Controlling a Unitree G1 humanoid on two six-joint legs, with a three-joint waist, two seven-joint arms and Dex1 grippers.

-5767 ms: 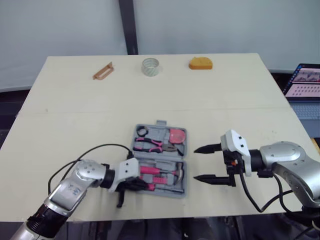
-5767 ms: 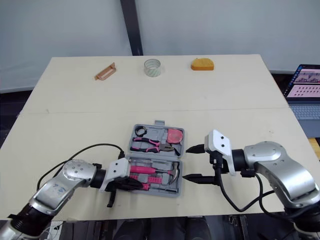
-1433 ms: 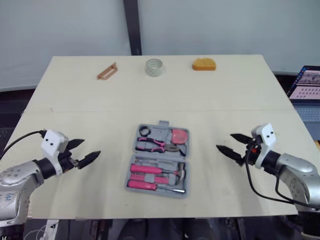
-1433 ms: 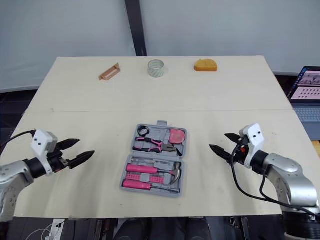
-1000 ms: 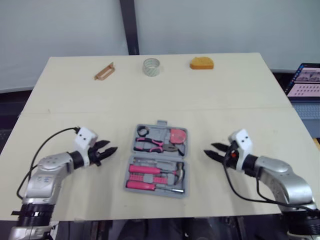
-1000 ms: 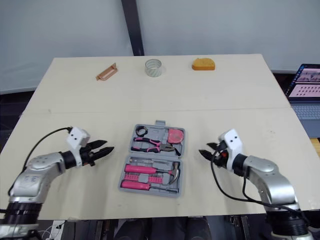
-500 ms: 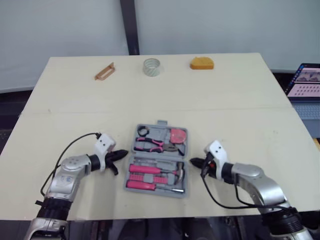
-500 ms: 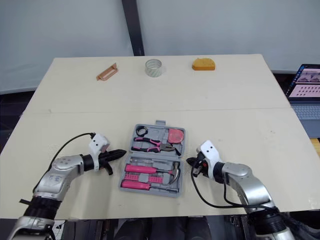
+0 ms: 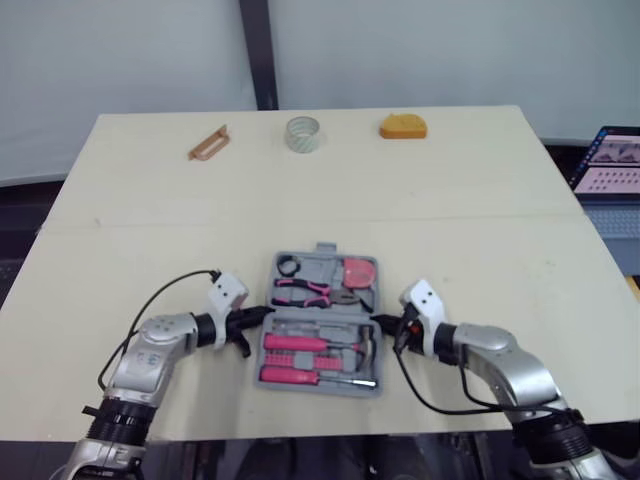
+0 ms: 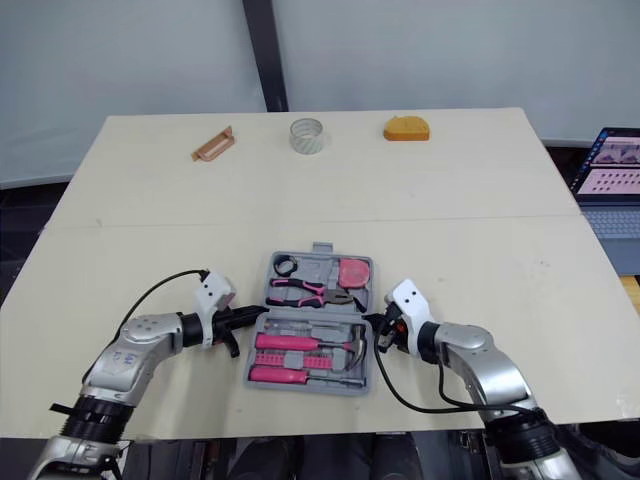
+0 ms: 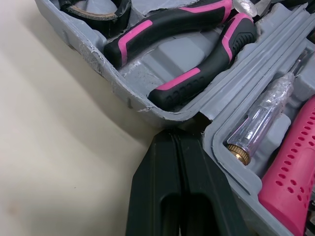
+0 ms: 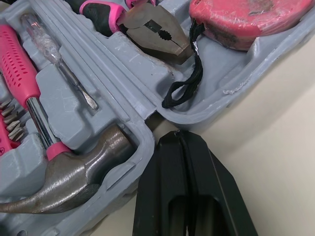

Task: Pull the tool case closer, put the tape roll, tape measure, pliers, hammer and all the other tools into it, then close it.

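Both arms have swung in from well out at the sides, where their fingers were spread, and now meet the case from either end. The left gripper [image 9: 256,317] has its two black fingers [image 11: 158,187] pressed flat together, gripping nothing. In the left wrist view their joined tip sits in the notch where the two halves of the tool case [image 9: 318,258] hinge. The right gripper [image 9: 381,322] is clenched in the same way and empty, its tip nosing into the matching notch at the opposite end of the hinge, just beside the hammer [image 12: 74,182] head and the black wrist loop of the tape measure [image 12: 241,17].

That pincer from both sides looks like a brace for dragging the open case nearer, or for steadying it before the lid is folded; neither can be settled from here.

The case lies open near the robot's edge of the table [image 9: 500,220]. In the far half are the pliers [image 9: 312,291], the pink tape measure and a small black tape roll, in the near half the hammer and pink-handled drivers [image 9: 300,342]. Well apart at the far edge, a clear tape roll [image 9: 302,133], an orange object [image 9: 402,126] and a brown piece [image 9: 207,143] are outside, but the tools are all in the case
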